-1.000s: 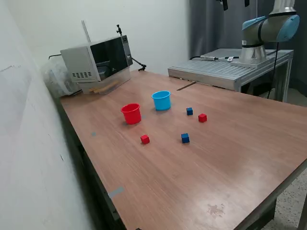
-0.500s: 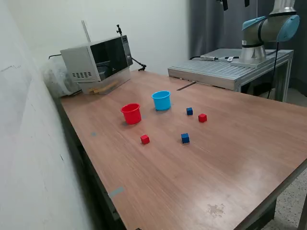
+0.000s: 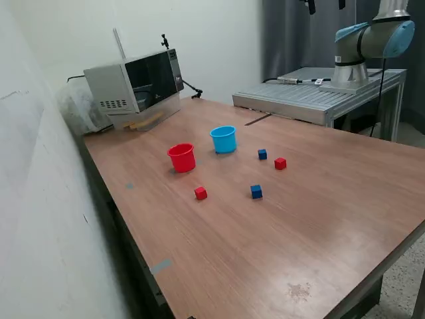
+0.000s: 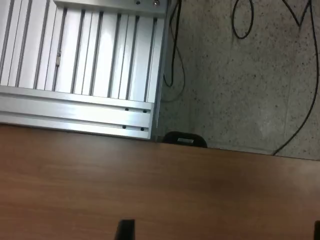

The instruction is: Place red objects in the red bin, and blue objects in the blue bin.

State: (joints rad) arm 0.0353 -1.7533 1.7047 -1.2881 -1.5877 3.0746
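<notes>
All four cubes sit loose on the desk [image 3: 319, 219]: red ones [image 3: 200, 193] [image 3: 280, 163], blue ones [image 3: 256, 191] [image 3: 262, 154], around 4 o'clock of the red bin [image 3: 181, 157] and blue bin [image 3: 224, 139]. The pincer's open, barely visible.

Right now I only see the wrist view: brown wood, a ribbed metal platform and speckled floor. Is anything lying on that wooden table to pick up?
Observer: Yes. Four small cubes lie apart on the brown wooden table: a near red cube, a far red cube, a near dark-blue cube and a far dark-blue cube.
Operator: Where could they go?
Observer: A small red plastic cup and a small light-blue plastic cup stand upright beyond the cubes, the red one on the exterior view's left.
Operator: Anything else up there?
Observer: A grey microwave oven sits at the table's far corner, behind the cups.
</notes>
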